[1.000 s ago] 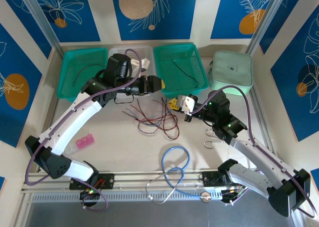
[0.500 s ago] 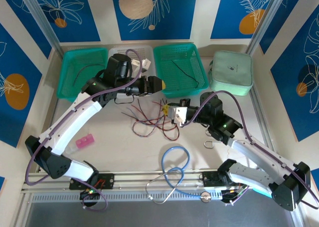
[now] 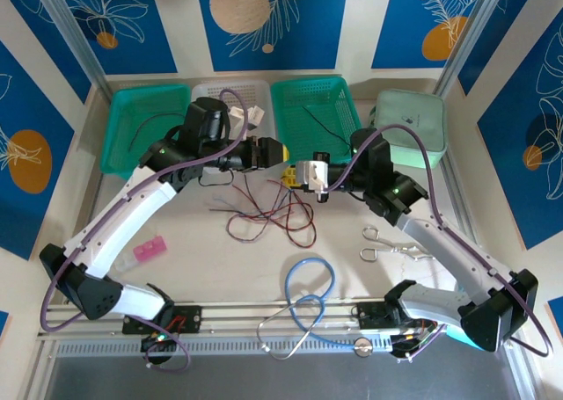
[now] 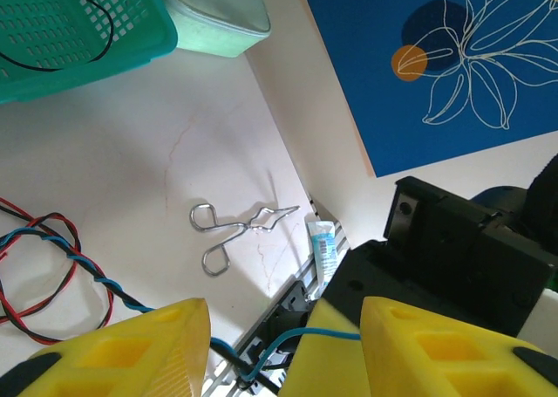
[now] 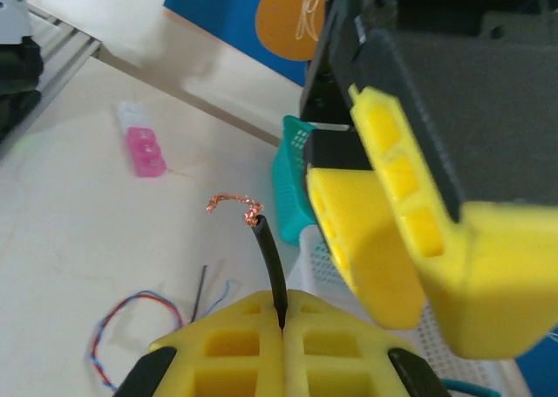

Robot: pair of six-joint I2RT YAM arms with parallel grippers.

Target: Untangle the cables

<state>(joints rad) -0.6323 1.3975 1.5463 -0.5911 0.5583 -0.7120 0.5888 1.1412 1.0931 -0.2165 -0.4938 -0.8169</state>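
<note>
While the main tangle of cables point(image 3: 268, 217) lies loose in the middle of the worktop point(image 3: 211, 272), red, black and blue-black strands looping over one another, my right jaws are clamped on one black cable point(image 5: 269, 259). Their yellow fingers point(image 5: 231, 345) press flat together. The cable stands up out of the seam between them, a little tilted, and ends in a frizz of bare copper point(image 5: 234, 203).

My left jaws stand apart. From the left wrist, their two fingers point(image 4: 131, 353) have a wide gap between them, and a twisted blue-and-black strand point(image 4: 96, 279) of the tangle runs across the worktop below, towards that gap. Whether it touches either finger I cannot tell.

From above, both sets of jaws are close together, tip towards tip, just in front of the right green basket point(image 3: 308, 82) and over the far edge of the tangle. From my right wrist, the left fingers point(image 5: 362, 240) hang just beside the copper end, apart from it in that view.

One thin black wire point(image 3: 321, 121) lies in that basket, and a second black wire point(image 3: 145, 126) lies in the left green basket point(image 3: 149, 90). Metal forceps point(image 3: 391, 243) lie on the worktop to the right of the tangle, a pink block point(image 3: 149, 249) well to its left, and a light-blue tube loop point(image 3: 308, 286) nearer my bases.
</note>
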